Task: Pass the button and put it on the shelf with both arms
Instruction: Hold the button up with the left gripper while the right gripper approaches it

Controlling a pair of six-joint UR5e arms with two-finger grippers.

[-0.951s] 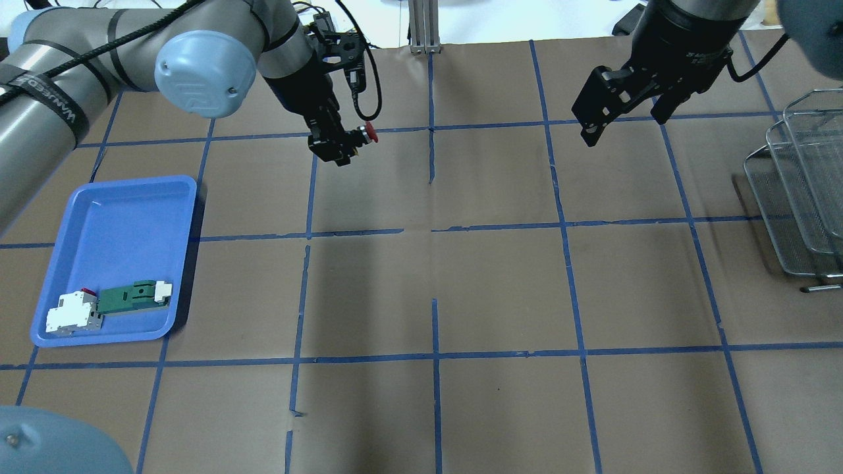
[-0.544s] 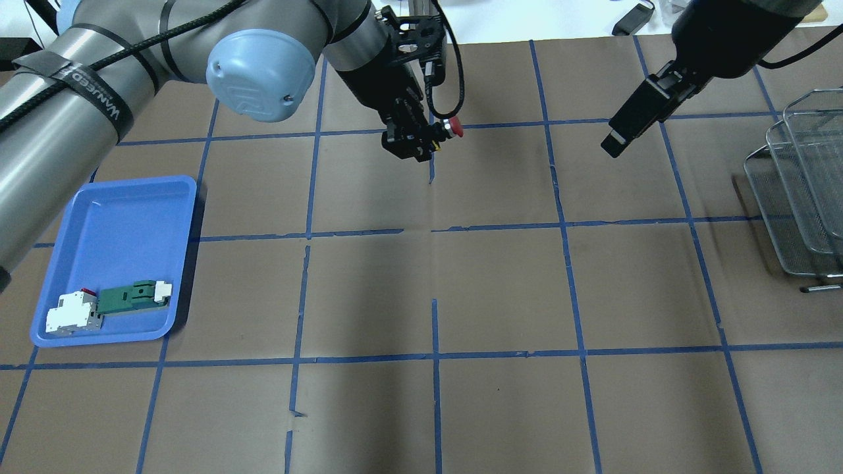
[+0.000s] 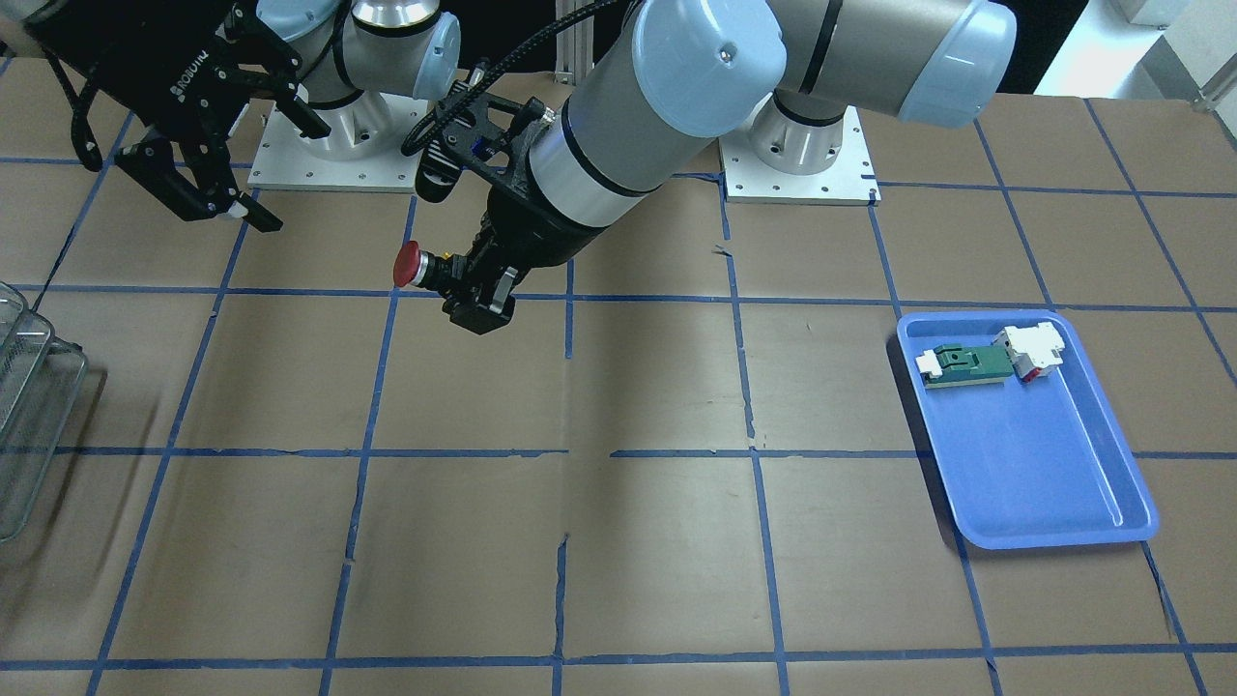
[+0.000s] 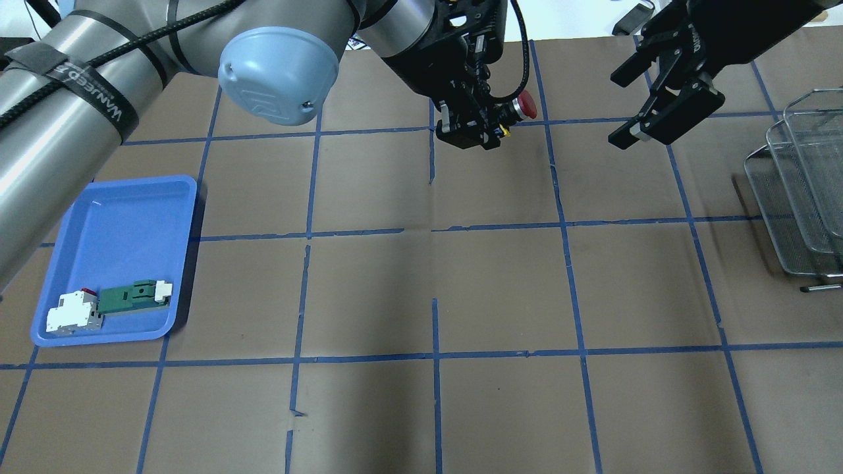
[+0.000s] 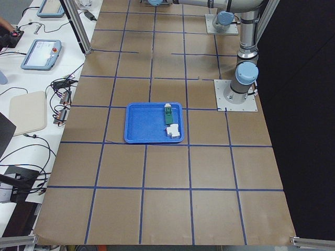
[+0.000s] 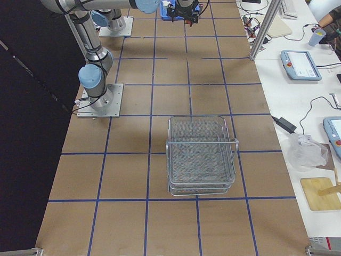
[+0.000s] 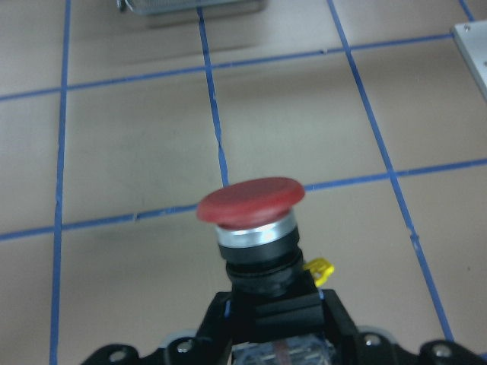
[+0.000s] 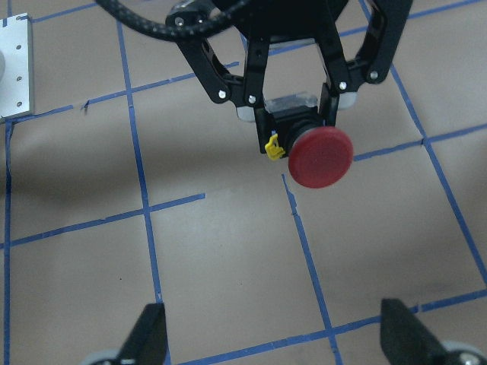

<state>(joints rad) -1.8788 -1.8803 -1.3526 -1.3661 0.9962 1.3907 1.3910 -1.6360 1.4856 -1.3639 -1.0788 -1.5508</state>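
Observation:
My left gripper is shut on the black body of the button, held above the table at the back middle, red cap pointing toward the right arm. The button also shows in the front view, the left wrist view and the right wrist view. My right gripper is open and empty, a short way to the right of the button and facing it; its fingers frame the button from a distance. The wire-mesh shelf stands at the table's right edge.
A blue tray lies at the left with a green-and-white part and a white block in its near corner. The brown table has blue tape grid lines. Operator desks with tablets show in the side views.
My left arm has carried the button to the right, across the table's centre line. My right gripper has turned to face the button, its open fingers now showing.

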